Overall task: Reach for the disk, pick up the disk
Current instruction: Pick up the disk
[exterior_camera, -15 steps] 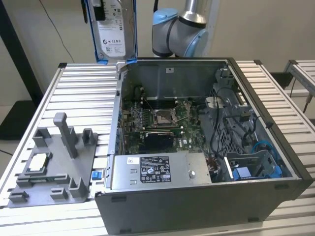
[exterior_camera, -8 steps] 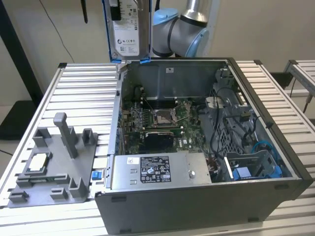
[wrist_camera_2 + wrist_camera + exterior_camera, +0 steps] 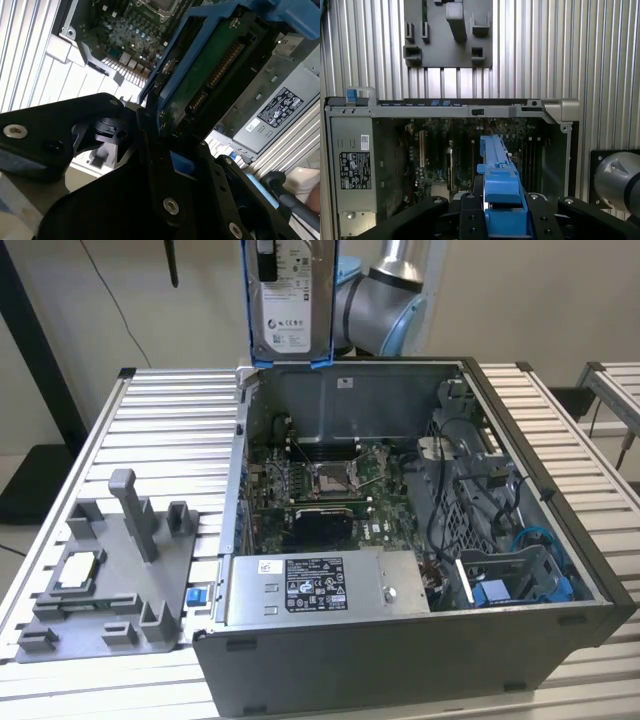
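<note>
Plain beige wall at the back, and a big ribbed aluminium table [image 3: 150, 420] takes up most of the room in front of me. The black two-finger gripper [image 3: 152, 120] is closed tight on the upper end of the disk [image 3: 290, 300], that flat silver-grey hard drive with the white label and a bright blue plastic frame round its edge. In the second wrist view the black fingers [image 3: 146, 131] pinch the blue rim from both sides, with no gap I can spot. The disk hangs straight down from the gripper, long axis upright, label face toward the exterior view. It's touching nothing else, up in the air above the back wall of the open dark grey computer case [image 3: 400, 660], so I'd call the grab done. In the first wrist view it's edge-on, the blue frame pointing away from the gripper and down at the case. Below it sit the green motherboard [image 3: 320, 490] and, nearer the front, the silver power supply box [image 3: 320, 590] with its sticker. Just behind the disk is the grey-and-blue arm joint [image 3: 385, 290]. Off at the exterior view's left, well apart, a grey plastic fixture plate [image 3: 110, 580] lies on the table with a small square silver chip [image 3: 78, 570] on it.
</note>
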Controlling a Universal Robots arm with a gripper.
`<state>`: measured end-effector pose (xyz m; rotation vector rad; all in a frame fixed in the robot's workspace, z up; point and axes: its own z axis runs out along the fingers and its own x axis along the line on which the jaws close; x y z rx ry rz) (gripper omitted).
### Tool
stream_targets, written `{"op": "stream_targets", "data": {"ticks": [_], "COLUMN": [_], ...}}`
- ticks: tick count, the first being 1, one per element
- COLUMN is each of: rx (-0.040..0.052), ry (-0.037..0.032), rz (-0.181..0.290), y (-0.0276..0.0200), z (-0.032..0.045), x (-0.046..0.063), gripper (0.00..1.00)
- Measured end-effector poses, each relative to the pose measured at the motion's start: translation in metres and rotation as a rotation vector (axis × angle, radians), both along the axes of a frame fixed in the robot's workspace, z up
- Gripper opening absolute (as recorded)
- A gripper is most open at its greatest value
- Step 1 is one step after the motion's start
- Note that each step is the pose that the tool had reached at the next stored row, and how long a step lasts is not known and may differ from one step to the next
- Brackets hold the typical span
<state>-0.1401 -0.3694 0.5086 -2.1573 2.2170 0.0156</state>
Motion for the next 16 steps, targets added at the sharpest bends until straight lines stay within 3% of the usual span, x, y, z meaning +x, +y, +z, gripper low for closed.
{"op": "stream_targets", "data": {"ticks": [16], "rx": [0.0], "ry": [0.0], "rz": [0.0], "y": [0.0], "z": [0.0], "x": [0.073], "gripper": [0.0]}}
